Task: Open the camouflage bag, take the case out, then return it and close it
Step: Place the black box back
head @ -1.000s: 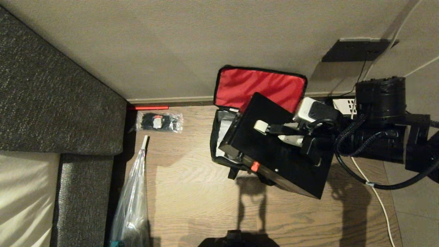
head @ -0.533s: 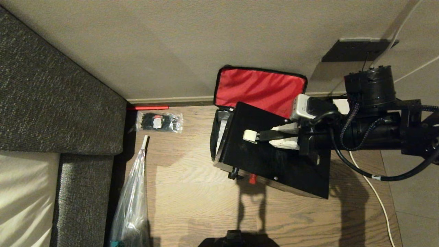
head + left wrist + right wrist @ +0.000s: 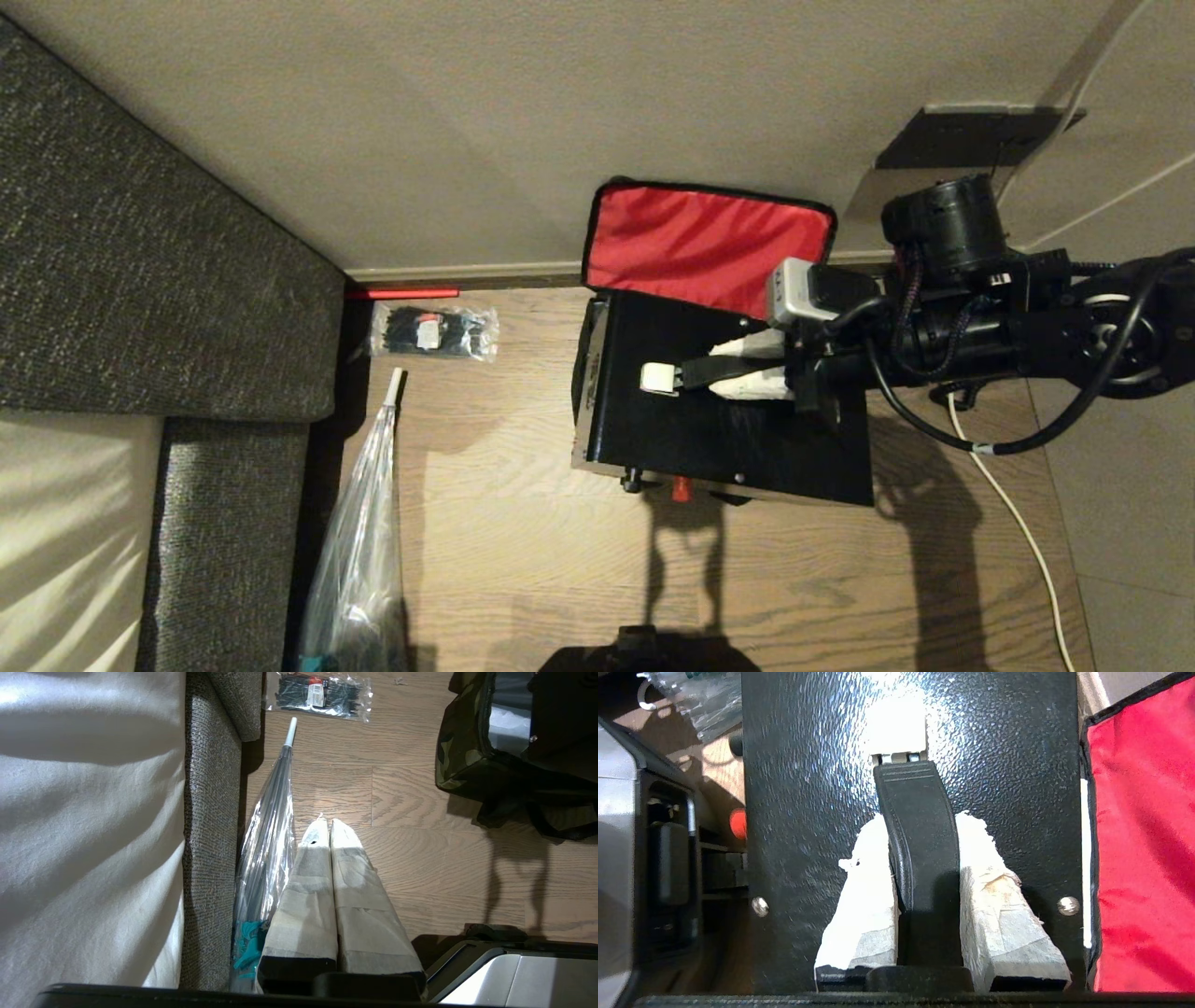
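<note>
So going left to right: one grey sofa (image 3: 140, 280) fills the left side, with one folded clear umbrella (image 3: 359, 551) lying along its edge and one clear packet of black ties (image 3: 434, 331) up by the skirting board. Then one camouflage bag (image 3: 460, 751) sitting on the wood floor (image 3: 513, 560) against the wall, its red-lined lid (image 3: 705, 245) flipped up and leaning on the wall. One black case (image 3: 724, 415) is held up over the bag's open mouth, with its right end sticking out past the bag. There's a decent stretch of bare floor between the umbrella and the bag, and more in front of the bag.

The right gripper (image 3: 724, 366) comes in from the right, its taped fingers (image 3: 859, 896) clamped narrow on the case's black handle (image 3: 920, 830), one finger each side. The handle's white end piece sits just past the fingertips.

The left gripper (image 3: 324, 828) hangs over the floor beside the umbrella, fingers pressed together, holding nothing.
</note>
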Controlling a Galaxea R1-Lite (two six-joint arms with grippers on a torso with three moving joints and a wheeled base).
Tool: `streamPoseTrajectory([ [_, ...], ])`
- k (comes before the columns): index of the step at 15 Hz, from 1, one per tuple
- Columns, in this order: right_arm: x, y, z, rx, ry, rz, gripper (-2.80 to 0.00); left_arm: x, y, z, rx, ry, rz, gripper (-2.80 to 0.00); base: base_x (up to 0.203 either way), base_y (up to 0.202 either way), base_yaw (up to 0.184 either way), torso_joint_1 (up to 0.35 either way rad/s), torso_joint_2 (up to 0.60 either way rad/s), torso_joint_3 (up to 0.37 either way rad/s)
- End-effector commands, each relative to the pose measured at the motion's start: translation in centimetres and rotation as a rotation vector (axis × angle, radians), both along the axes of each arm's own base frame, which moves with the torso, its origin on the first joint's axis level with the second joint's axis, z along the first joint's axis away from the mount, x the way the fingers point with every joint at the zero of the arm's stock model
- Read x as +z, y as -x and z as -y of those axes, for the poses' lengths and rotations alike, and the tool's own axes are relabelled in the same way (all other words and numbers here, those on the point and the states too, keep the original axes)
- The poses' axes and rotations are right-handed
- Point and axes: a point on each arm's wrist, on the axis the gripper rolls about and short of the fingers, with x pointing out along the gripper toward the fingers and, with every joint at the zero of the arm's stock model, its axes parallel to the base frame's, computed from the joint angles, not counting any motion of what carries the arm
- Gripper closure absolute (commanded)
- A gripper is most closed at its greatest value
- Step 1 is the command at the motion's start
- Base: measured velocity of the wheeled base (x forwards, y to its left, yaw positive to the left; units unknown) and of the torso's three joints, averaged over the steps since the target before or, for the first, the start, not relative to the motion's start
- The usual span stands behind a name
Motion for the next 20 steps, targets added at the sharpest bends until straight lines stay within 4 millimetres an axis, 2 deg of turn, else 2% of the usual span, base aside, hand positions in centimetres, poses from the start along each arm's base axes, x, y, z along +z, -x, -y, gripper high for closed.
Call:
streamPoseTrajectory([
  [1,-0.4,-1.5,-0.1,0.018,0.003,-0.020,0.00,-0.1,0.0,0.0,0.000,0.001,-0.001,0.00,0.000,0.000,0.000,0.000,0.00,0.000],
  [5,-0.6,-2.6,0.0,0.027,0.009,-0.040,0.00,-0.1,0.0,0.0,0.000,0.001,-0.001,0.00,0.000,0.000,0.000,0.000,0.00,0.000],
  [13,1.5,-2.2,0.6,0.021,0.014,-0.063,0.00,-0.1,0.0,0.0,0.000,0.001,-0.001,0.00,0.000,0.000,0.000,0.000,0.00,0.000],
  [20,2.7,-3.4,0.0,0.024,0.003,-0.045,0.00,-0.1,0.0,0.0,0.000,0.001,-0.001,0.00,0.000,0.000,0.000,0.000,0.00,0.000],
])
